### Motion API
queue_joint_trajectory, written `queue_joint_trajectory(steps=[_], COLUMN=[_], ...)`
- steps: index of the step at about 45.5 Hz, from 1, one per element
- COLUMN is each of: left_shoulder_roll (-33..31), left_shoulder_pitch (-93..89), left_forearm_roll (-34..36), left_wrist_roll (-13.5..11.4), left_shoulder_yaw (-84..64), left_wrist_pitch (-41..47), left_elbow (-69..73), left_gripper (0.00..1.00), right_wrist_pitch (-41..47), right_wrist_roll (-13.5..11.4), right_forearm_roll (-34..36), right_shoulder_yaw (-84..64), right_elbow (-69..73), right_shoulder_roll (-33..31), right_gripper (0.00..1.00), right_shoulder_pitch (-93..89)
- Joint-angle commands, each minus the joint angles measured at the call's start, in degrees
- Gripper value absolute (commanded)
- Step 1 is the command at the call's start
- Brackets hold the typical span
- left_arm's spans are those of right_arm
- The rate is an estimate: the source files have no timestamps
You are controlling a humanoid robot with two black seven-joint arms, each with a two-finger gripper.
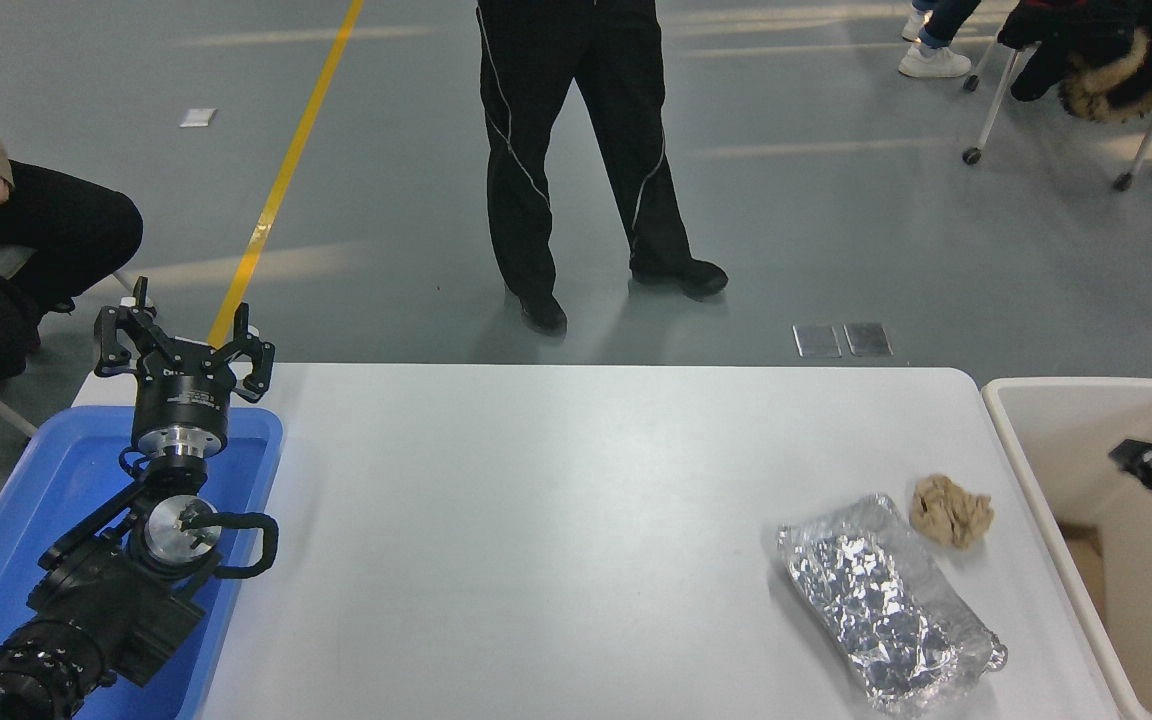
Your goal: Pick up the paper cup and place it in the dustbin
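Note:
The paper cup does not show in this view. The dustbin (1056, 440) is a large cream-white bin off the table's right end, with a brown patch on its floor. My right gripper (1138, 463) comes in from the right edge and hangs over the dustbin's inside, blurred and mostly cut off, with nothing visible in it. My left gripper (182, 347) is open and empty, parked at the lower left above the blue tray (46, 500).
A crumpled brown paper ball (951, 511) and a crumpled foil tray (886, 600) lie on the white table (536, 520) near its right end. A person (576, 150) stands at the far side, another sits at the far left.

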Motion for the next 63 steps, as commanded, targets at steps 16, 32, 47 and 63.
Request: queue_joint_trajectory(steps=[16, 32, 47, 63], left_shoulder_roll=[0.1, 0.1, 0.0, 0.0], left_shoulder_pitch=[0.1, 0.2, 0.2, 0.2], left_forearm_roll=[-0.1, -0.1, -0.1, -0.1], left_wrist_roll=[0.0, 0.0, 0.0, 0.0], left_shoulder_yaw=[-0.1, -0.1, -0.1, -0.1], left_wrist_pitch=[0.0, 0.0, 0.0, 0.0], left_elbow=[0.0, 0.0, 0.0, 0.0], left_gripper=[0.99, 0.99, 0.99, 0.99], right_wrist_pitch=[9.7, 30.8, 35.4, 36.4], right_wrist_roll=[-0.5, -0.5, -0.9, -0.9], right_forearm_roll=[0.2, 2.5, 17.0, 18.3], right_shoulder_yaw=[-22.4, -21.8, -30.7, -30.9], right_elbow=[57.0, 59.4, 59.4, 58.6], right_shoulder_roll=[9.1, 14.5, 24.3, 27.9], right_gripper=[1.00, 1.00, 1.00, 1.00], right_shoulder_pitch=[58.6, 74.1, 79.8, 80.9])
